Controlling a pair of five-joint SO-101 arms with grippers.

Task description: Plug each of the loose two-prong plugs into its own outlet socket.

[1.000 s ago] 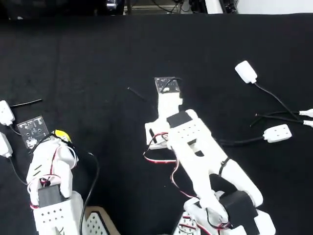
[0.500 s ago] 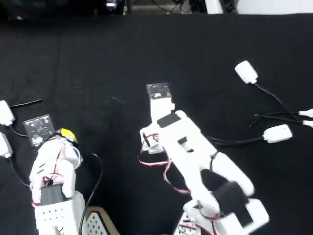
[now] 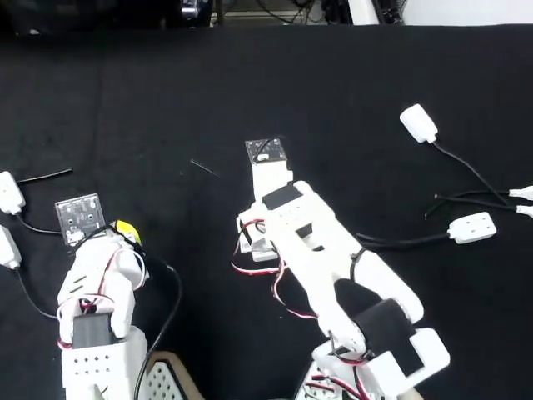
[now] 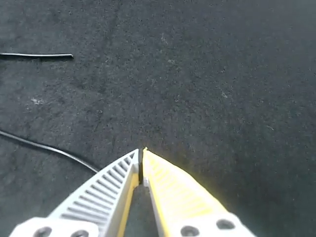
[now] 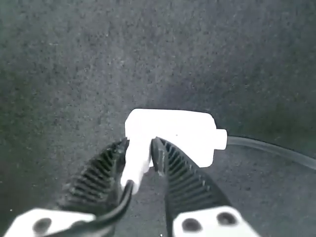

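My right gripper (image 5: 139,143) is shut on a white two-prong plug (image 5: 170,131), which lies low over the black mat with its black cable (image 5: 269,148) trailing away. In the high view the right arm (image 3: 321,250) covers that plug near the table's middle. A white outlet socket (image 3: 472,227) lies at the far right, and a second white plug (image 3: 418,122) sits beyond it on its own cable. My left gripper (image 4: 141,152) is shut on nothing above bare mat, at the front left (image 3: 123,230). Two white pieces (image 3: 10,192) with cables lie at the left edge.
Black cables (image 3: 470,171) run across the right side toward the table edge. A thin loose wire (image 3: 204,168) lies left of the right arm's wrist. Another wire (image 4: 37,55) and a cable (image 4: 49,150) lie on the mat near my left gripper.
The right arm has swung a little to the left with the plug held. The left arm has shifted slightly to the right.
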